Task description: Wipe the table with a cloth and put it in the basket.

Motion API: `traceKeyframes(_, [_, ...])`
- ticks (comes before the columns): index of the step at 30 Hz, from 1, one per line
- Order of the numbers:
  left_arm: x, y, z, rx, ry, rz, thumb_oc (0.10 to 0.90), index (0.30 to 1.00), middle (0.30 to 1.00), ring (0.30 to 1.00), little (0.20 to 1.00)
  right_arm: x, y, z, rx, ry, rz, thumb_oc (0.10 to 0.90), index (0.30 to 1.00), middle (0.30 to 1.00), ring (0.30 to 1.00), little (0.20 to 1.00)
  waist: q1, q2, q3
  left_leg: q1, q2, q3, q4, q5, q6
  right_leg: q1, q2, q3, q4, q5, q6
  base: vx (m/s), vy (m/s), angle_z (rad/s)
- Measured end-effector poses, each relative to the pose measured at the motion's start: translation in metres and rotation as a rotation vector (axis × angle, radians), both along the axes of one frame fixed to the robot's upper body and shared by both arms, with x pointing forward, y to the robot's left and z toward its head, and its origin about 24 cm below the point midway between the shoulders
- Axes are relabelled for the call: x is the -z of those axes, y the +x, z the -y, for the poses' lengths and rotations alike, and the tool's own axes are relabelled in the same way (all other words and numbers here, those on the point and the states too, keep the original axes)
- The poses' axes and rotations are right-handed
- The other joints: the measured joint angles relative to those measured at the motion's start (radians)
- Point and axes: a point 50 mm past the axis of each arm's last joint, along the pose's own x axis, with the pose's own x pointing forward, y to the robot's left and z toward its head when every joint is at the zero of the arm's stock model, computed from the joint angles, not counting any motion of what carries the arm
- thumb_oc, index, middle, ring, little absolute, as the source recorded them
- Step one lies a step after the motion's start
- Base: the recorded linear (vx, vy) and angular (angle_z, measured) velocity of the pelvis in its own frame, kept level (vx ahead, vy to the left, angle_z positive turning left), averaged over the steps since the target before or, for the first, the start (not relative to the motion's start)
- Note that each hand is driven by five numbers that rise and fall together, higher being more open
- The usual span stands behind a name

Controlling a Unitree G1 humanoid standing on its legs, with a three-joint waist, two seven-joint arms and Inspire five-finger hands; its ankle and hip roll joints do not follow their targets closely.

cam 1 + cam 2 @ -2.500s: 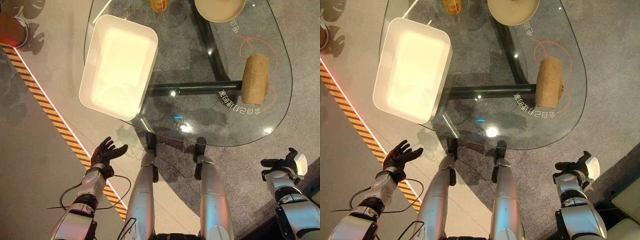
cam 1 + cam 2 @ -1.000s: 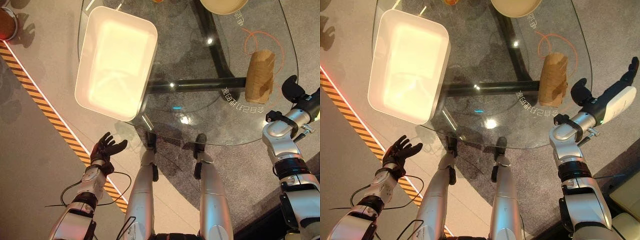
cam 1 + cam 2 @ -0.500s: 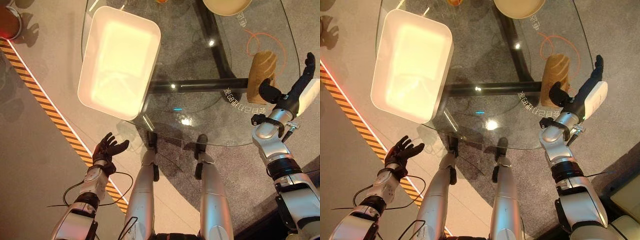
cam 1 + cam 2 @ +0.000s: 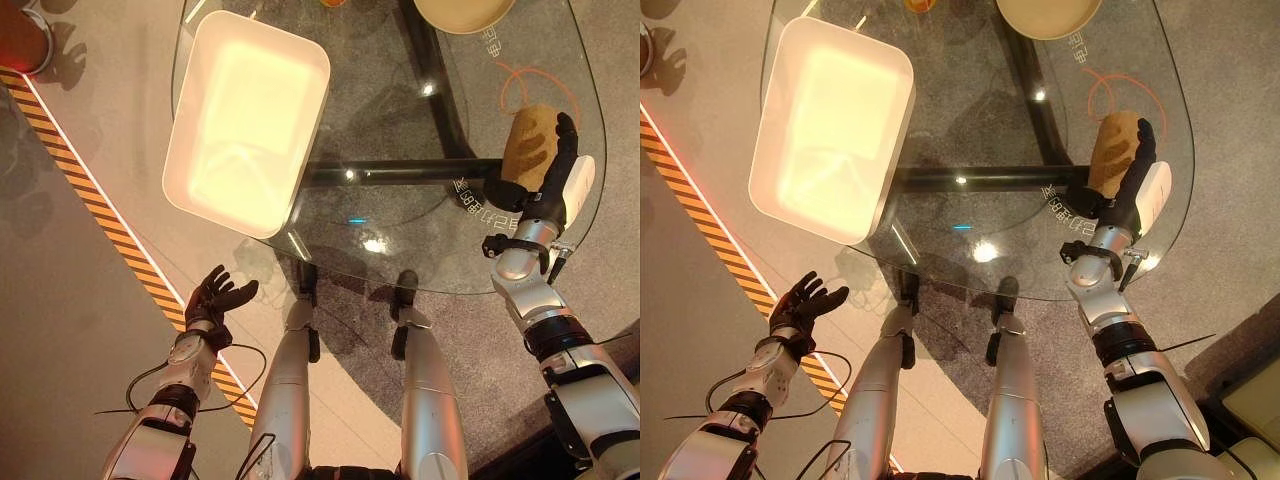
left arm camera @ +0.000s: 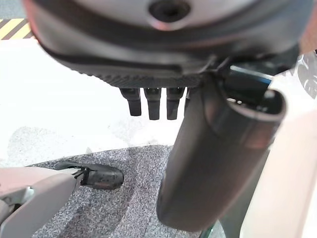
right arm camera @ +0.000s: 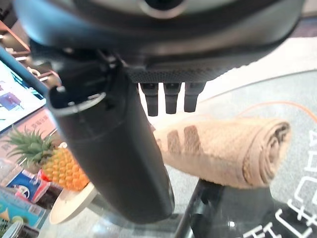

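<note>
A rolled tan cloth (image 4: 525, 140) lies on the right part of the glass table (image 4: 400, 245), inside an orange ring drawn there. My right hand (image 4: 556, 183) is open. Its straight fingers (image 6: 166, 101) reach over the roll's right side and its thumb (image 6: 114, 148) stands off by the roll's near end. I cannot tell whether they touch the cloth (image 6: 223, 148). The white rectangular basket (image 4: 302, 150) stands on the table's left part and overhangs its edge. My left hand (image 4: 212, 300) hangs open over the floor, well left of the table's near edge.
A tan bowl (image 4: 465, 12) and an orange item (image 4: 333, 2) sit at the table's far side. A pineapple on a plate (image 6: 59, 171) shows past the right hand. Yellow-black floor tape (image 4: 100, 215) runs along the left, with a dark round object (image 4: 20, 38) beyond it.
My right arm has risen from beside the leg, and its open hand has swung left over the table to the cloth. The left hand has hardly moved. The camera shifted slightly.
</note>
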Motion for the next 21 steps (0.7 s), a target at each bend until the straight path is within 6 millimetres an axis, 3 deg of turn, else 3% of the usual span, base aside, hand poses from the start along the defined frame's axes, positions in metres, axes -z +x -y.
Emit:
traceKeyframes(10, [0.002, -0.001, 0.001, 0.004, 0.005, -0.012, 0.800, 0.900, 0.900, 0.900, 0.900, 0.010, 0.011, -0.003, 0.001, 0.127, -0.075, 0.800, 0.900, 0.900, 0.900, 0.900, 0.001, 0.002, 0.000, 0.020, 0.000, 0.000, -0.002, 0.002, 0.000, 0.017, -0.001, 0.000, 0.002, 0.000, 0.000, 0.00, 0.000, 0.00])
traceKeyframes(21, [0.008, -0.003, 0.004, 0.022, 0.016, -0.041, 0.800, 0.900, 0.900, 0.900, 0.900, 0.009, 0.018, 0.009, 0.093, 0.149, -0.111, 0.800, 0.900, 0.900, 0.900, 0.900, 0.012, 0.015, -0.001, 0.020, -0.006, -0.003, -0.003, 0.009, 0.001, 0.011, -0.008, 0.000, 0.021, -0.004, 0.002, 0.00, 0.001, 0.01])
